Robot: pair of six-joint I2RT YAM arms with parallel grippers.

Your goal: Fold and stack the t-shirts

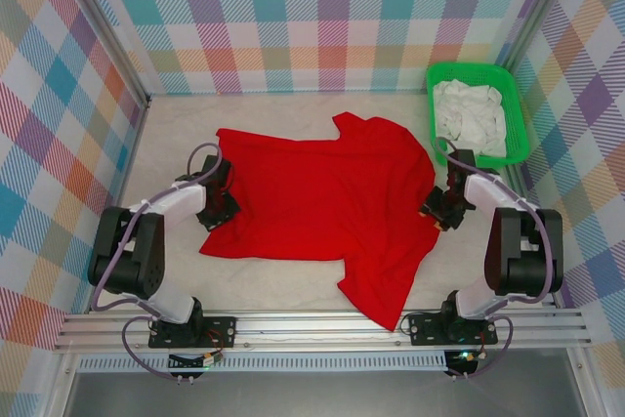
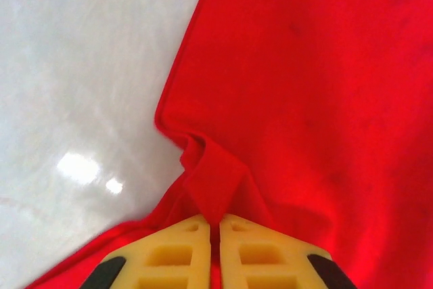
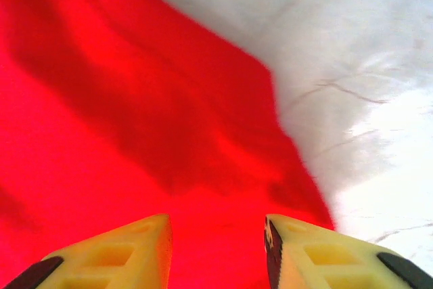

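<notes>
A red t-shirt (image 1: 322, 192) lies spread across the middle of the pale table (image 1: 293, 109) in the top view, rumpled rather than flat. The side facing up is plain red. One sleeve points toward the upper middle of the frame, and a long flap runs down to the lower right, its tip reaching the metal rail (image 1: 322, 324) at the bottom.

The left claw (image 1: 219, 204) sits at the shirt's left edge, left of centre in the frame. In the left wrist view its yellow fingers (image 2: 176, 248) are pressed nearly together at the bottom centre. A small raised fold of the red hem is pinched between them. Glossy white table fills the left of that view and red cloth the right.

The right claw (image 1: 441, 210) sits at the shirt's right edge, right of centre in the top view. In the right wrist view its yellow fingers (image 3: 122, 255) stand well apart at the bottom of the frame with nothing between them, spread over the red cloth. Bare table shows at the upper right there. Whether the fingertips touch the cloth cannot be told.

A green plastic basket (image 1: 469, 69) stands in the upper right of the top view, just beyond the shirt, with crumpled white cloth (image 1: 471, 114) inside it. Pastel plaid walls (image 1: 322, 7) enclose the table on three sides.
</notes>
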